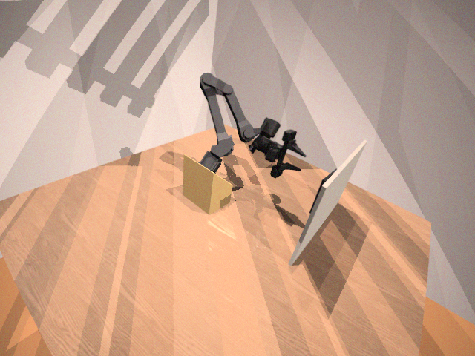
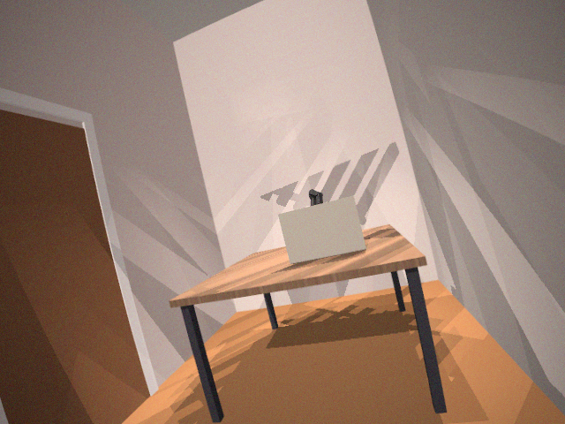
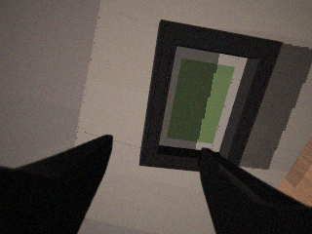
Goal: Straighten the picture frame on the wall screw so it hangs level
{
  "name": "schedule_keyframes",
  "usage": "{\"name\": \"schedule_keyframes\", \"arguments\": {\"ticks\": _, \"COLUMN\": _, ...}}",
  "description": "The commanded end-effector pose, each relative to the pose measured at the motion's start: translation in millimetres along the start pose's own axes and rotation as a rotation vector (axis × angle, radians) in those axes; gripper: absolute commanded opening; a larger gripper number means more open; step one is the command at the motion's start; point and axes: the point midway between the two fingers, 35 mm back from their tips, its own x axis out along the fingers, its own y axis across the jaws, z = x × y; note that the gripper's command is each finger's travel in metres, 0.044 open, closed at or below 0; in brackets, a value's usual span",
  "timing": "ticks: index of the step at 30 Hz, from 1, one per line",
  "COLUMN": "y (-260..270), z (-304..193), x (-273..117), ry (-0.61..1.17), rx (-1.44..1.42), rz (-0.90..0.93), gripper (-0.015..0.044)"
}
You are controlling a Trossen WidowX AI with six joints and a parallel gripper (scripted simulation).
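You have the picture frame (image 1: 320, 188) (image 3: 153, 93) on the claw-facing side of the upright pale panel (image 1: 333, 205) (image 2: 321, 230) (image 3: 117, 93). From above, only a thin dark edge of it shows; in the outside view the panel's blank back hides it. Your wrist view gives the face: black border, pale inner margin, green rectangle (image 3: 192, 99) in the middle, a hard shadow crossing the green and another falling on the panel to the image right. The frame sits slanted in that view, but the cameras are tilted too, so you cannot tell from it how far off level it hangs. Screw and back strip hidden. Your claw (image 1: 303, 162) (image 3: 156, 148) stands partly open, a bit past halfway, nothing between its fingers. It points toward the panel, apart from both panel and frame in the top view. Seen from the wrist, one fingertip overlaps the frame's lower border, the other shows against bare panel to the image left; that is overlap, not contact. Your arm (image 1: 235, 110) (image 2: 314, 197) bends high at the elbow, its top peeking over the panel from outside. A tan block (image 1: 197, 188) stands on the wooden table (image 1: 153, 268) (image 2: 297, 284), just beside the arm's base.
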Motion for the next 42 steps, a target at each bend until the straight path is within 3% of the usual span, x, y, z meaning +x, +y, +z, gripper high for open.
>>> {"name": "schedule_keyframes", "arguments": {"ticks": 1, "y": -0.8, "z": -0.1, "x": 0.3, "ry": 0.002, "rx": 0.003, "rz": -0.002, "gripper": 0.0260}}
{"name": "schedule_keyframes", "arguments": {"ticks": 6, "y": 1.2, "z": -3.7, "x": 15.6, "ry": 0.002, "rx": 0.003, "rz": -0.001, "gripper": 0.0260}}
{"name": "schedule_keyframes", "arguments": {"ticks": 15, "y": -0.5, "z": -0.7, "x": 78.8, "ry": 0.004, "rx": 0.001, "rz": 0.001, "gripper": 0.0260}}
{"name": "schedule_keyframes", "arguments": {"ticks": 42, "y": 0.0, "z": -1.4, "x": 94.8, "ry": 0.005, "rx": 0.001, "rz": 0.002, "gripper": 0.0260}}
